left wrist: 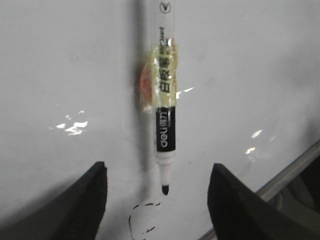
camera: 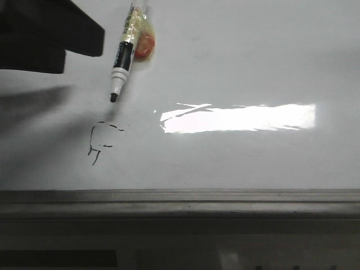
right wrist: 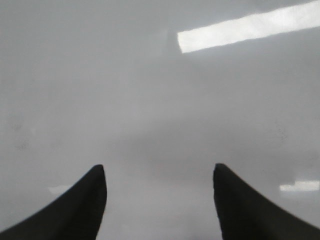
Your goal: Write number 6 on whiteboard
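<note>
Marker: a slim dry-erase marker, uncapped, black tip down, lies tilted on the whiteboard; the tip looks just above the surface, contact cannot be told.
Mount: yellowish tape wraps the barrel against an orange-red lump; the lump props the marker on the board.
Handling, judged: light, stiff plastic, smooth barrel likely slippery; the felt tip gives a little and would smear or splay under hard pressure. Best held at the taped mid-barrel, where the wrap adds grip.
Board: glossy, hard and flat, with a bright glare strip and a grey rim at its lower edge; ink will glide and smudge easily.
Number 6: no bold figure is visible; only a faint broken scribble lies just below the tip.
Left gripper: fingers spread wide, gripping nothing; the marker lies on the board beyond their tips without touching either.
Right gripper: fingers wide apart, empty, over bare board.
</note>
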You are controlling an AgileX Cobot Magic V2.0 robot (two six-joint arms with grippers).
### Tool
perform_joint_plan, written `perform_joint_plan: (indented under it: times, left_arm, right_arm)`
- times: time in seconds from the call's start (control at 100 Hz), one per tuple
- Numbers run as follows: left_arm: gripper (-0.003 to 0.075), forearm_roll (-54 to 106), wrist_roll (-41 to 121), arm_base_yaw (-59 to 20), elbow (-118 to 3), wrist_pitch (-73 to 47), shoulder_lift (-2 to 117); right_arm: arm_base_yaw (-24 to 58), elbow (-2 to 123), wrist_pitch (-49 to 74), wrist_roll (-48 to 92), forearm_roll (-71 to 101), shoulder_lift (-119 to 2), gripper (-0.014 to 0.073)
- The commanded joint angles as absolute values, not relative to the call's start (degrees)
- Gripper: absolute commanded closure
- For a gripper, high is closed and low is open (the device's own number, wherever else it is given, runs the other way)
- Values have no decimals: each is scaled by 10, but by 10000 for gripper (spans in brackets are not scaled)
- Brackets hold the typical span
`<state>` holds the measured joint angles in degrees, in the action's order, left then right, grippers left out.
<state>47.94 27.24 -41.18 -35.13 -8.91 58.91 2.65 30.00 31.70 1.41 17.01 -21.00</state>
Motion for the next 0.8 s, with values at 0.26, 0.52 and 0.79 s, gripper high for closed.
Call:
perform_joint_plan:
  times: [0.26, 0.52, 0.79]
  left_arm:
    - [324, 504, 271, -434, -413, -40, 675]
    - [392, 504, 271, -434, -413, -9, 710]
    - [741, 505, 271, -433, -413, -7, 725]
  right_arm:
    - [27, 320, 281, 21, 179, -220, 175]
    - [27, 320, 281, 21, 182, -220, 175]
    - [27, 320, 281, 21, 207, -220, 176]
